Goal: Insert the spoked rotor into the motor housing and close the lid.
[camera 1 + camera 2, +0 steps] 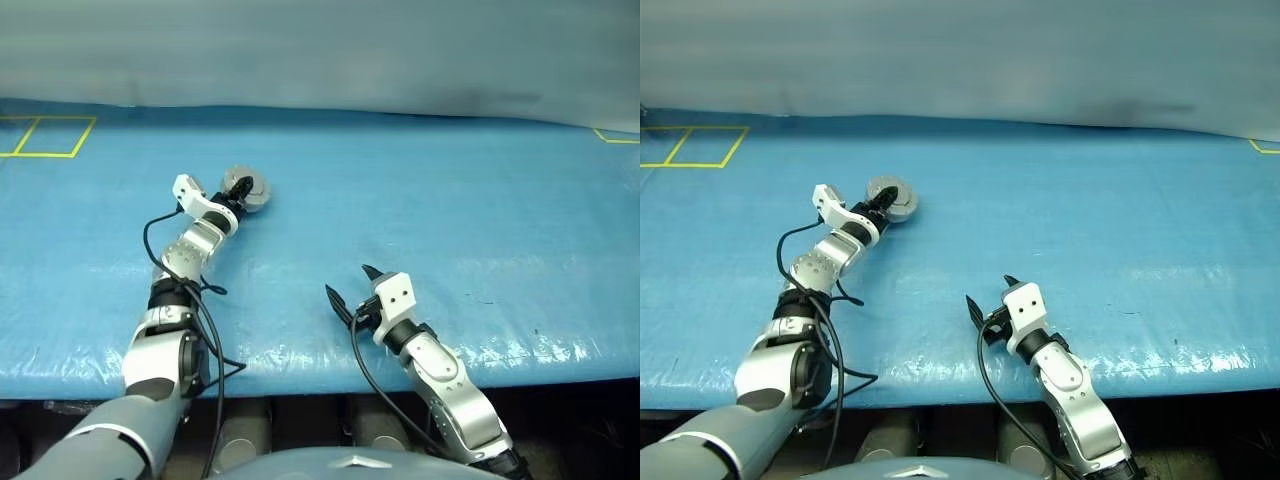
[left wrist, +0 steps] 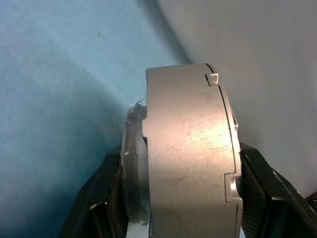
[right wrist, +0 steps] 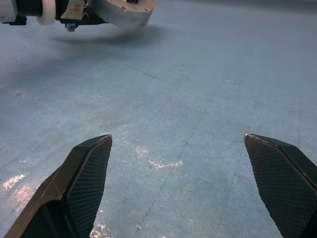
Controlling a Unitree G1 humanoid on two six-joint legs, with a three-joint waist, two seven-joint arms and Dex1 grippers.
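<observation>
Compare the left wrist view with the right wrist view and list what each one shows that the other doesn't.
Left wrist view: the motor housing close up, side-on, clamped between the left gripper fingers, with the lid against it. Right wrist view: the right gripper open over bare blue table, holding nothing. Both: the housing, seen far off in the right wrist view, and the blue table.

Silver-grey motor housing (image 2: 190,158); blue table cover (image 1: 480,200), yellow taped squares (image 1: 45,137); black end effector fingers (image 3: 86,173).

Two silver-grey jointed robot arms with white wrist blocks, looping black cables, and grippers: left gripper (image 1: 240,190), right gripper (image 1: 349,285), textured black fingers (image 3: 86,171).
</observation>
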